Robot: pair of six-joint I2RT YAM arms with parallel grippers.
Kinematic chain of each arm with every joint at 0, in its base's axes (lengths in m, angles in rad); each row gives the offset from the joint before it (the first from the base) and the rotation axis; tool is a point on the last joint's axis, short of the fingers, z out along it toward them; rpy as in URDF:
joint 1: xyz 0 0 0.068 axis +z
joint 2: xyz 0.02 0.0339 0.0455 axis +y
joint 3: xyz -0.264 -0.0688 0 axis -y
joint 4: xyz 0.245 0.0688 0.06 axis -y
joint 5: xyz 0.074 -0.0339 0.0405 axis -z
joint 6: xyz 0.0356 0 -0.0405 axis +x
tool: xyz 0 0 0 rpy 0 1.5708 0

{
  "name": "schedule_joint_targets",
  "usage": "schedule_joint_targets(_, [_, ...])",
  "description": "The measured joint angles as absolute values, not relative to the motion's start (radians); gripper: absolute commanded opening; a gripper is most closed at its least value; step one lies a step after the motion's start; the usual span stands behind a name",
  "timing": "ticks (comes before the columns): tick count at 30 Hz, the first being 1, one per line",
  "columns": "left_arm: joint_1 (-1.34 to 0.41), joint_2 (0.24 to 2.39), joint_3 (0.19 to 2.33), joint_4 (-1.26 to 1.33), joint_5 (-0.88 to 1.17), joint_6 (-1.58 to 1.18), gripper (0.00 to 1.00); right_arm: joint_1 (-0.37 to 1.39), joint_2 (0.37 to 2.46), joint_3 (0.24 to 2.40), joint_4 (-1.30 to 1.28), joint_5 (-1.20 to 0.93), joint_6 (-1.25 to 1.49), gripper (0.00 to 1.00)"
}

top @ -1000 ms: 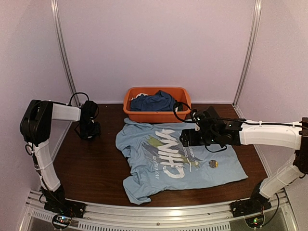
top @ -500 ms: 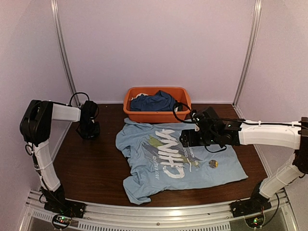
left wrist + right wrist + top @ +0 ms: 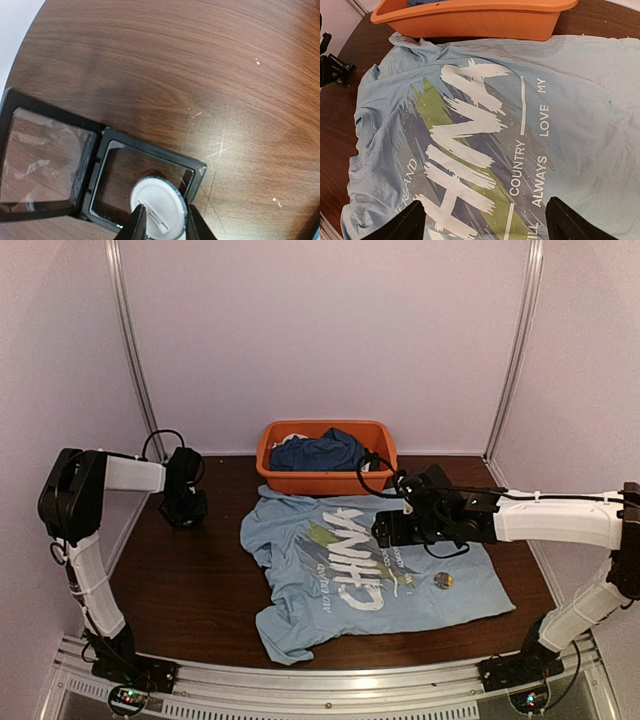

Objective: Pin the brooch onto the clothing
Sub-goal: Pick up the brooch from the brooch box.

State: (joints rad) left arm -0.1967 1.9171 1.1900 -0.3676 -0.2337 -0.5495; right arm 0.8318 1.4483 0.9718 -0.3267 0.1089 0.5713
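Shows the left gripper [image 3: 164, 207] low over an open black case [image 3: 150, 149] at the far left of the table [image 3: 200, 60], with jaws narrow at either edge of a white disc [image 3: 159, 200] lying in one half of the case; cannot tell whether pinching it or merely flanking it. Judges the disc, by the fastener bar across its back, to be a brooch lying face down. Shows the right gripper [image 3: 486, 201], with jaws spread wide and holding nothing, poised above the big chest print of the light blue shirt [image 3: 280, 530], spread flat mid-table in front of an orange tub [image 3: 325, 480] holding a dark blue garment [image 3: 320, 452]. Finds the silvery brooch [image 3: 443, 581] lying on the shirt just right of the print, near the right gripper; cannot tell whether pinned or only resting there. For a clean pick: keep the fingers [image 3: 137, 225] square on opposite edges of the disc, clear of the case's frame and hinge; close gently, with just enough bite to stop a thin, smooth disc from tipping or squirting out; lift straight up, leaving the light case behind on the table. Once clear, carry low toward a flat, unwrinkled patch of shirt, with the right gripper ready to steady the cloth.
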Motion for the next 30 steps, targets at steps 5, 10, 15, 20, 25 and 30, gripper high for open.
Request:
schedule_joint_targets(5, [-0.197,1.902,1.189,-0.365,-0.227,-0.55,0.19,0.833,1.453,0.972,-0.326,0.109,0.571,0.85])
schedule_joint_targets(10, [-0.196,1.896,1.185,-0.359,-0.225,-0.549,0.16,0.834,1.454,0.972,-0.326,0.109,0.571,0.85])
schedule_joint_targets(15, [-0.196,1.89,1.185,-0.352,-0.223,-0.549,0.11,0.834,1.454,0.972,-0.326,0.109,0.571,0.85])
schedule_joint_targets(20, [-0.195,1.88,1.183,-0.345,-0.215,-0.549,0.11,0.834,1.454,0.972,-0.326,0.109,0.571,0.85])
schedule_joint_targets(25, [-0.195,1.867,1.173,-0.345,-0.201,-0.55,0.1,0.835,1.456,0.972,-0.326,0.109,0.571,0.85])
schedule_joint_targets(30, [-0.195,1.847,1.161,-0.349,-0.196,-0.554,0.07,0.836,1.464,0.972,-0.326,0.109,0.572,0.86])
